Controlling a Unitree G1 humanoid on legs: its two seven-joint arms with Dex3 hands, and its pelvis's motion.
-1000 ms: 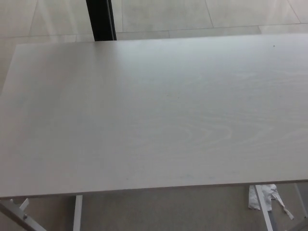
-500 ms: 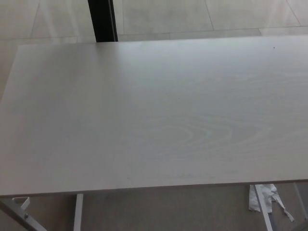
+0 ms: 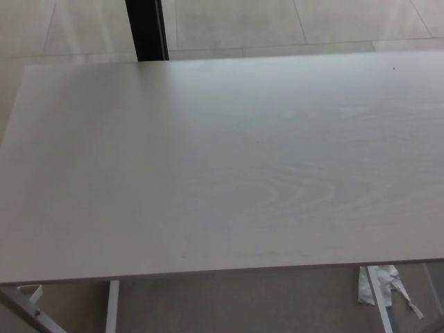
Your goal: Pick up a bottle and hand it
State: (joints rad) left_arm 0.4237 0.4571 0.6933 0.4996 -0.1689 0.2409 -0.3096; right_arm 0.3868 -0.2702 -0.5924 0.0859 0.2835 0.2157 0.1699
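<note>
A pale wood-grain table [image 3: 222, 166] fills most of the head view. No bottle shows anywhere on it or around it. Neither of my hands nor any part of my arms is in the picture.
A black post [image 3: 146, 29] stands behind the table's far edge at upper left, on a light tiled floor [image 3: 291, 21]. Below the near edge are white table legs [image 3: 111, 305] and a crumpled white scrap [image 3: 378, 284] on the floor at lower right.
The whole picture has shifted by a few pixels, so the camera moved a little. Nothing on the table has changed.
</note>
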